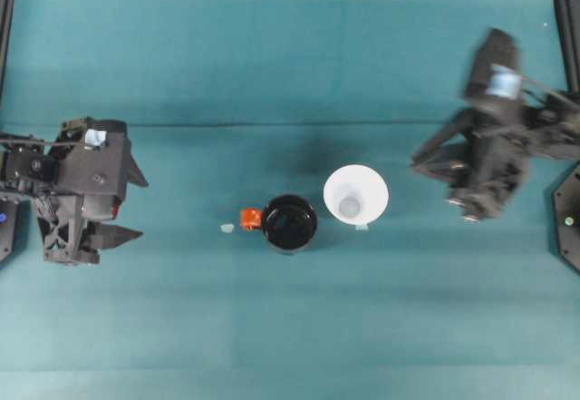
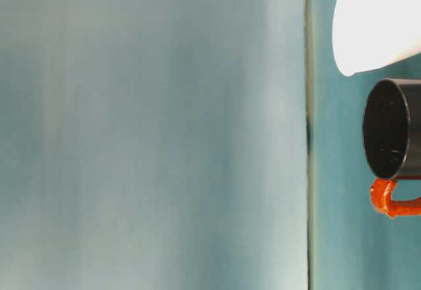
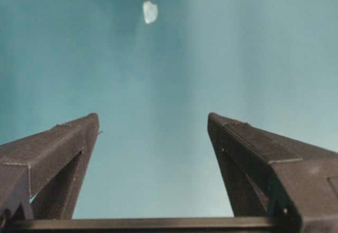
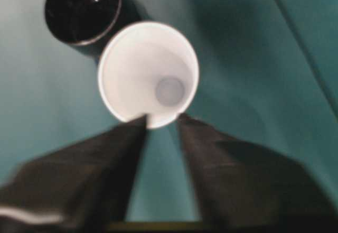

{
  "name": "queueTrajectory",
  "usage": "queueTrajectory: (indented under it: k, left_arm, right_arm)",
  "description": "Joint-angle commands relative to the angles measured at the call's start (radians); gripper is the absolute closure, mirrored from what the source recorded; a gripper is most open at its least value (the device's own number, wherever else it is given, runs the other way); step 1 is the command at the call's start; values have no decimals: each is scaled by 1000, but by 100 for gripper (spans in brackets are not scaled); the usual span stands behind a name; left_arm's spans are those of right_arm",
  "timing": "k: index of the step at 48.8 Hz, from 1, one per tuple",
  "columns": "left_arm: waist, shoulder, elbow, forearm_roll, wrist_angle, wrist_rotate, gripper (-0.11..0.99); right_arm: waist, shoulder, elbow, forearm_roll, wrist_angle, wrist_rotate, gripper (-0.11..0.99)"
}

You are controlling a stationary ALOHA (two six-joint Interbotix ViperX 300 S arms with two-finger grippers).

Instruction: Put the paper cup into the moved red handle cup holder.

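Note:
The white paper cup (image 1: 356, 196) stands upright and empty at the table's middle; I also see the cup (image 2: 375, 24) from table level. Just left of it, a small gap away, stands the glossy black cup holder (image 1: 290, 223), its red handle (image 1: 250, 219) pointing left. The holder (image 4: 82, 8) lies beyond the cup (image 4: 148, 74) in the right wrist view. My right gripper (image 4: 161, 120) is nearly closed, fingertips just short of the cup's near rim; overhead the right gripper (image 1: 430, 178) looks blurred, right of the cup. My left gripper (image 1: 140, 206) is open and empty at far left.
A small pale scrap (image 1: 227, 228) lies on the teal cloth just left of the red handle, ahead of the left gripper (image 3: 153, 118) as the scrap (image 3: 150, 12). Dark frame posts stand at the table's left and right edges.

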Motion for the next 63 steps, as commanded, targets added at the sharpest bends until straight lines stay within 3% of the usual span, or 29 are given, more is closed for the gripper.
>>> queueTrajectory:
  k: [1, 5, 7, 14, 16, 19, 22, 29, 34, 40, 53, 58, 63]
  left_arm:
    - [-2, -8, -11, 2, -6, -2, -5]
    - [-2, -8, -8, 2, -6, -2, -5]
    - [0, -8, -8, 2, -6, -2, -5]
    - [-2, -9, -5, 2, -6, -2, -5]
    - [-2, -9, -3, 2, -6, -2, -5]
    - [-2, -9, -3, 2, -6, -3, -5]
    - [-2, -9, -3, 2, -6, -3, -5]
    - [0, -9, -2, 2, -6, -3, -5]
    - [-2, -8, 0, 2, -8, -3, -5]
    - [-2, -6, 0, 2, -14, -3, -5]
    - [-2, -3, 6, 0, -21, -3, -5]
    - [-2, -3, 6, 2, -21, -3, -5]
    - [-2, -2, 8, 2, -21, -3, -5]
  right_arm:
    - [-2, 72, -80, 2, 49, 6, 71]
    - [-2, 137, -140, 0, 115, 3, 51]
    - [-2, 172, -178, -9, 155, -2, 38]
    - [2, 242, -267, -80, 232, -12, 0]
    - [2, 258, -285, -98, 245, -14, -4]
    - [0, 281, -308, -120, 264, -15, -1]
    - [-2, 304, -327, -132, 275, -17, 0]
    - [-3, 356, -348, -135, 295, -32, 0]
    - [-3, 399, -367, -135, 310, -60, 0]
    - [-3, 443, -391, -138, 319, -123, 0]
    - [-5, 523, -437, -138, 321, -305, 1]
    - [-3, 543, -439, -138, 321, -337, 1]
    - [-5, 557, -431, -138, 319, -348, 1]
